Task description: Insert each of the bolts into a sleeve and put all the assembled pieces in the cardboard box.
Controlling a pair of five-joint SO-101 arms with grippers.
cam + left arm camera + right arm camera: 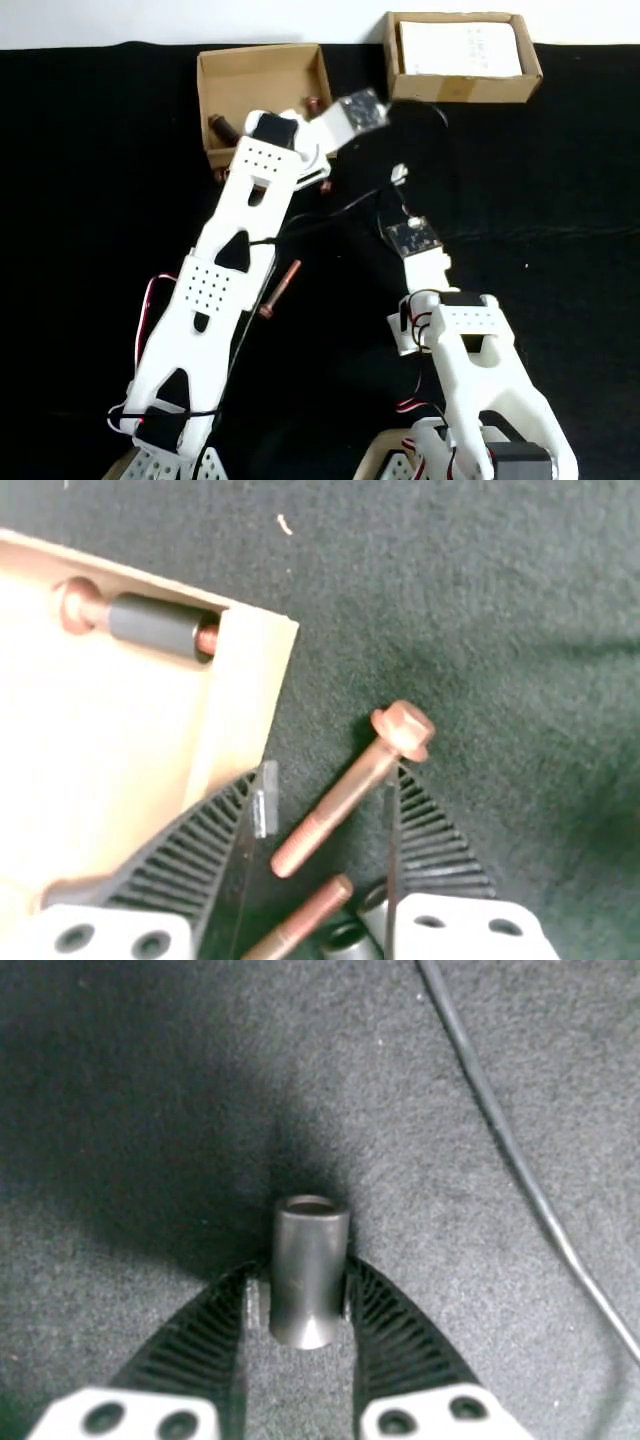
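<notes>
Two grips matter here. Your left gripper [328,780] stands open astride a bolt [345,790] lying on the table [500,630] just beside the cardboard box [240,700]; close squarely on its mid-shank. Your right gripper [300,1275] clamps a sleeve [310,1235]; keep its bore reachable. A second bolt [305,915] is cut off at the frame edge.

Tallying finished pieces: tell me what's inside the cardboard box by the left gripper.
One sleeved bolt lies in a corner of the cardboard box. From above, pieces sit at both side walls; the left arm hides the near part.
</notes>
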